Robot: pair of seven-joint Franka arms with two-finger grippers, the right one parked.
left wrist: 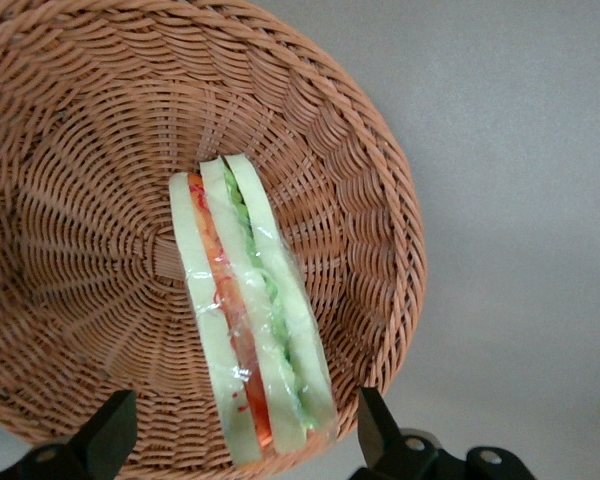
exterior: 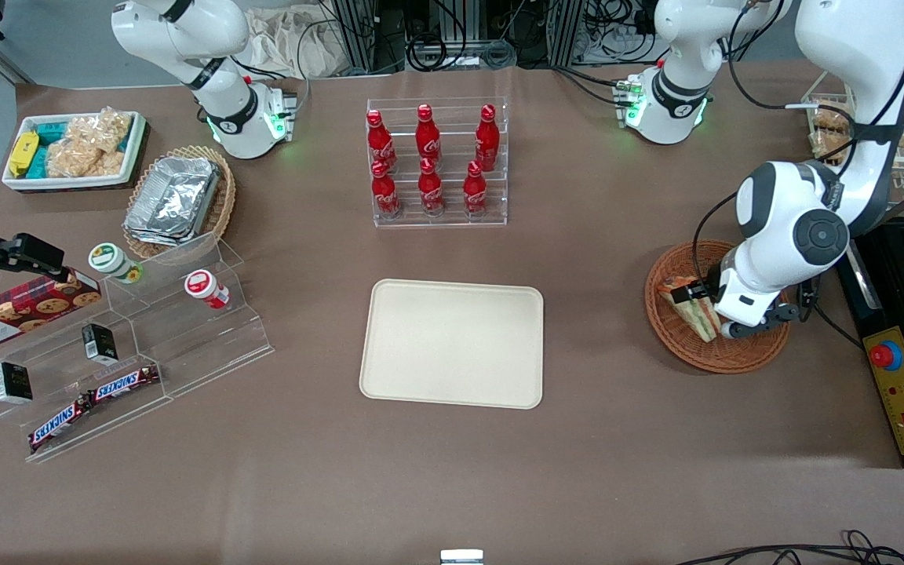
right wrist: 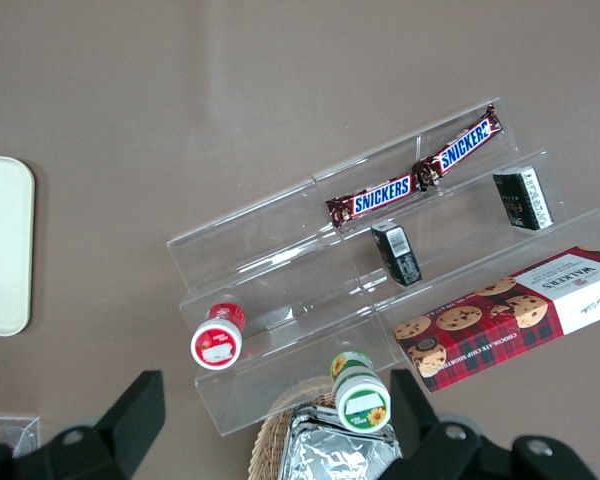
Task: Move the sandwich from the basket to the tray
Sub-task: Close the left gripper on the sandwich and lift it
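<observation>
I am hovering my gripper (left wrist: 240, 440), fingers spread wide and grasping nothing, over the wrapped sandwich (left wrist: 248, 320), which is lying in the wicker basket (left wrist: 70, 150) with one end against the rim. If I closed off-centre, I would be risking the slick film slipping or the bread crushing, well apart from the tray (exterior: 452, 343).

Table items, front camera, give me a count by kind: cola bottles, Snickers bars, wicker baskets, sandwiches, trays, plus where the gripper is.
Red cola bottles: 6
Snickers bars: 2
Wicker baskets: 2, the reddish-brown basket and the tan basket with foil containers
Sandwich: 1, in the reddish-brown basket
Tray: 1
Total: 12
The gripper is open above the sandwich.
</observation>
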